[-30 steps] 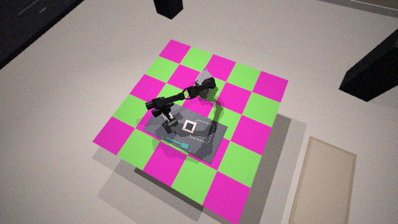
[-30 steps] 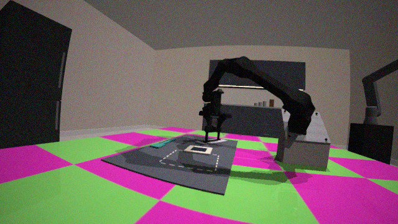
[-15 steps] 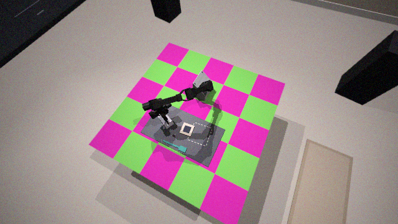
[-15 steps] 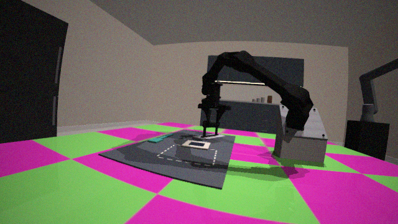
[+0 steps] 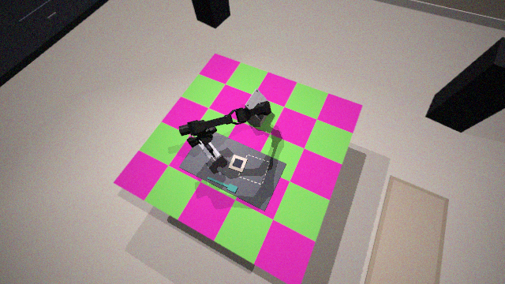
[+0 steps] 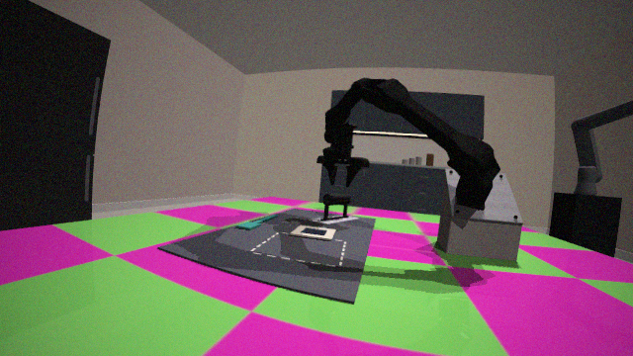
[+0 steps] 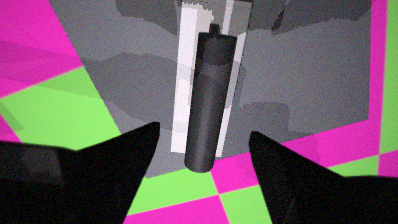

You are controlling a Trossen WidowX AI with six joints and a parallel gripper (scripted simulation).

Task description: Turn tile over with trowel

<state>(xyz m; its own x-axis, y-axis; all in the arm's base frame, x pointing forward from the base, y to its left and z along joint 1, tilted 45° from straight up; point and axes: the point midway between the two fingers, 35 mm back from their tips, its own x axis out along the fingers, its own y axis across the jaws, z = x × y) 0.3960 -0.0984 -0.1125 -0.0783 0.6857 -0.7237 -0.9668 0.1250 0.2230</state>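
The trowel (image 6: 337,199) (image 7: 209,110) has a dark round handle raised on posts over a pale flat blade and rests on the mat. My gripper (image 6: 340,184) (image 7: 204,133) is open and points down above the handle. The exterior view shows a gap between fingertips and handle. The tile (image 5: 233,168) (image 6: 326,232), cream-bordered with a dark square on its upper face, lies flat on the mat (image 5: 252,193) (image 6: 208,249). It is beside the trowel, at the near-trowel edge of the dashed outline (image 5: 251,181) (image 6: 297,259). The exact overlap is unclear.
A teal flat tool (image 5: 232,188) (image 6: 252,224) lies along one long edge of the mat. The arm's grey base (image 6: 480,238) stands on the magenta and green checkered table (image 5: 300,126), off the mat. The arm arches from the base over the mat.
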